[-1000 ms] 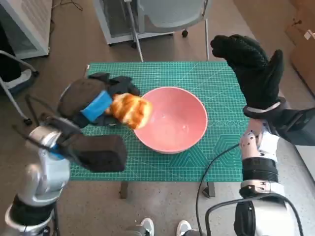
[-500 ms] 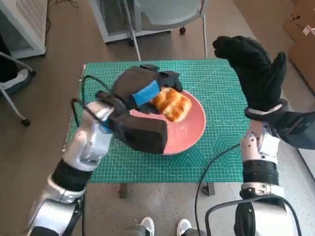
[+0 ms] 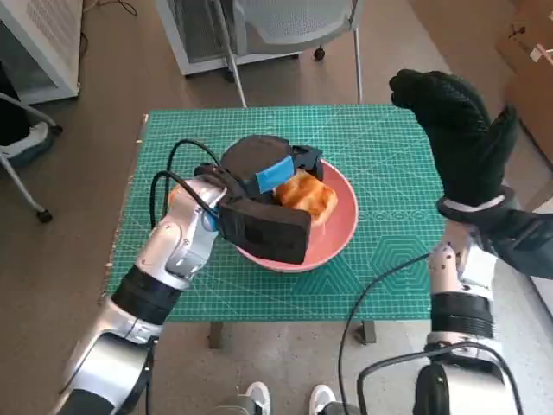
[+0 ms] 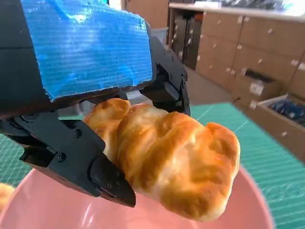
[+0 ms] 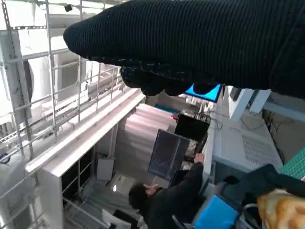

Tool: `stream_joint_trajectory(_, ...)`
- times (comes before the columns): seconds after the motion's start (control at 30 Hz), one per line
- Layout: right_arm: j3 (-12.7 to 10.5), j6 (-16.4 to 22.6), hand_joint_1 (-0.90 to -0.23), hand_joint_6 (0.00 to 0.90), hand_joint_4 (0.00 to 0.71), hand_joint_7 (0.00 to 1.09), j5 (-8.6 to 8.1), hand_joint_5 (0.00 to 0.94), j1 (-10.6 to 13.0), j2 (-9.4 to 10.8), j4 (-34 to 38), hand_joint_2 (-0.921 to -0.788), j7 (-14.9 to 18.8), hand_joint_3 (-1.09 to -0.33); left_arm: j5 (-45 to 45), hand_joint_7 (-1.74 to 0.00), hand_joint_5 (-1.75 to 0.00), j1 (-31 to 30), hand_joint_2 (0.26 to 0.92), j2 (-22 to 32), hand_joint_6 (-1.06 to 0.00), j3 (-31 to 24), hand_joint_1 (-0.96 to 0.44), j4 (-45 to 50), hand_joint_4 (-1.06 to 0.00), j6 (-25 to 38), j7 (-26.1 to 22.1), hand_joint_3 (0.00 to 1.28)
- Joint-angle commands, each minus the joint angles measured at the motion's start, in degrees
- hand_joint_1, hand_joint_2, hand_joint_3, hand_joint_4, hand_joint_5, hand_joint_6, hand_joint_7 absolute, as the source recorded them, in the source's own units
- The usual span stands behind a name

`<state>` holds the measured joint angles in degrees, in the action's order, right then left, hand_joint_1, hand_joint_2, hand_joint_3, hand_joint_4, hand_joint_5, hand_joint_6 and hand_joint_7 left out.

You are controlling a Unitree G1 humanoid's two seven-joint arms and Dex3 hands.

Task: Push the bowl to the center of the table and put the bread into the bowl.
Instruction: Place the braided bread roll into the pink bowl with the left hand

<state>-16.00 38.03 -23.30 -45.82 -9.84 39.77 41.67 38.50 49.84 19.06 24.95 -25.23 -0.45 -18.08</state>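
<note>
In the head view, the bread (image 3: 307,194) is held by the left hand (image 3: 263,169) just above the hollow of the pink bowl (image 3: 341,233), a little right of the middle of the frame. The bowl is set on the green mat (image 3: 380,173), near the mat's middle. In the left wrist view, the bread (image 4: 167,160) is seen clamped between the black fingers (image 4: 76,157) of the left hand (image 4: 86,47), with the bowl (image 4: 43,210) spread below it across the lower part of the frame; whether the bread touches the bowl cannot be told. The left forearm (image 3: 168,255) is seen rising from the lower left of the head view and crossing the bowl's left rim.

The right hand (image 3: 458,138) is raised at the upper right of the head view, beside the mat's right edge, with its fingers extended and close together and nothing held. In the right wrist view, the glove (image 5: 200,43) fills the top of the frame, a person (image 5: 167,198) is seen at the lower middle, and a bit of the bread (image 5: 283,212) shows at the lower right corner.

A chair (image 3: 294,26) is seen at the top of the head view, beyond the mat.
</note>
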Motion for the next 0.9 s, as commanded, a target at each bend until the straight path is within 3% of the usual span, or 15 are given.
stream_joint_trajectory(0.03, 0.4, -0.7, -0.643, 0.407, 0.312, 0.0, 0.44, 0.0, 1.8, -0.5, -0.7, -0.921, -0.8, -0.701, 0.0, -0.77, -0.7, 1.6, 0.88, -0.7, -0.42, 0.1, -0.07, -1.1, -0.49, 0.8, -0.6, 0.12)
stream_joint_trajectory(0.13, 0.6, -0.7, -0.643, 0.406, 0.311, 0.0, 0.57, 0.0, 1.8, -0.7, -0.6, -0.921, -1.1, -0.702, -0.1, -0.37, -0.24, 1.1, 0.85, -0.5, -0.31, 0.1, -0.26, -0.8, -0.3, 1.1, -0.9, 0.05)
stream_joint_trajectory(0.23, 0.8, -0.8, -0.646, 0.405, 0.309, 0.0, 0.49, 0.0, 1.7, -0.9, -0.3, -0.921, -1.0, -0.702, 0.2, -0.21, -0.08, 0.8, 0.838, 0.2, -0.24, 0.4, -0.4, -0.5, -0.17, 0.3, -1.1, 0.03)
stream_joint_trajectory(0.43, 1.0, -1.2, -0.648, 0.405, 0.308, 0.0, 0.26, 0.0, 1.6, -0.7, -0.4, -0.921, -0.9, -0.703, 0.2, -0.11, -0.01, 0.5, 0.84, 1.5, -0.16, 0.6, -0.58, -0.9, -0.02, -2.6, -0.6, 0.01)
stream_joint_trajectory(0.9, 1.2, -1.9, -0.647, 0.399, 0.309, 0.0, -0.56, 0.001, 1.1, -0.2, 0.2, -0.921, -0.2, -0.703, -0.2, -0.07, 0.0, -1.3, 0.855, 3.9, -0.1, -0.8, -0.71, 1.8, 0.0, -5.2, 0.1, 0.01)
